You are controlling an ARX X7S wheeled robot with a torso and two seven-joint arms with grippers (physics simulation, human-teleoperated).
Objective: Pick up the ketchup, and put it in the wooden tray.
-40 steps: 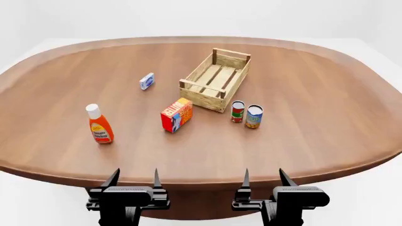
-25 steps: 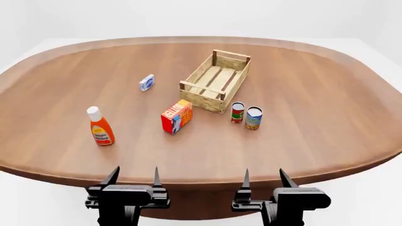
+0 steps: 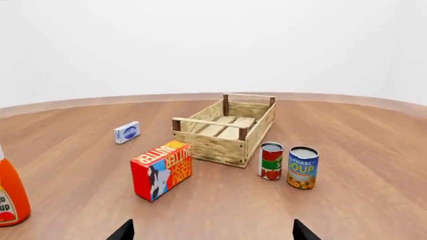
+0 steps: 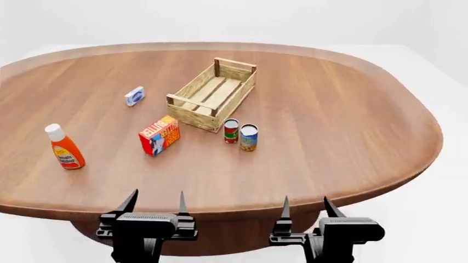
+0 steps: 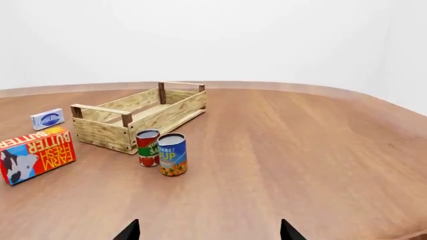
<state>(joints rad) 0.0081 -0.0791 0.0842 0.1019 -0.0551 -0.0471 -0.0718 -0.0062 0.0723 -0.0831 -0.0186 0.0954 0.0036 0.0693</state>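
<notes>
Orange-red plastic ketchup bottle [image 4: 64,149] is stood upright near the surface's left edge, nearer the left tool [image 4: 154,205].
Both tools are held released, nothing grasped; the right tool [image 4: 305,207] and the pale slatted wooden tray [image 4: 192,112] are placed farther off.

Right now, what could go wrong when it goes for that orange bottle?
The orange-red squeeze bottle with a white cap is tall and narrow, so a nudge might topple it. It stands far left of the left tool. The red-and-yellow butter box sits between it and the pale wooden slatted tray, risking a bump.
</notes>
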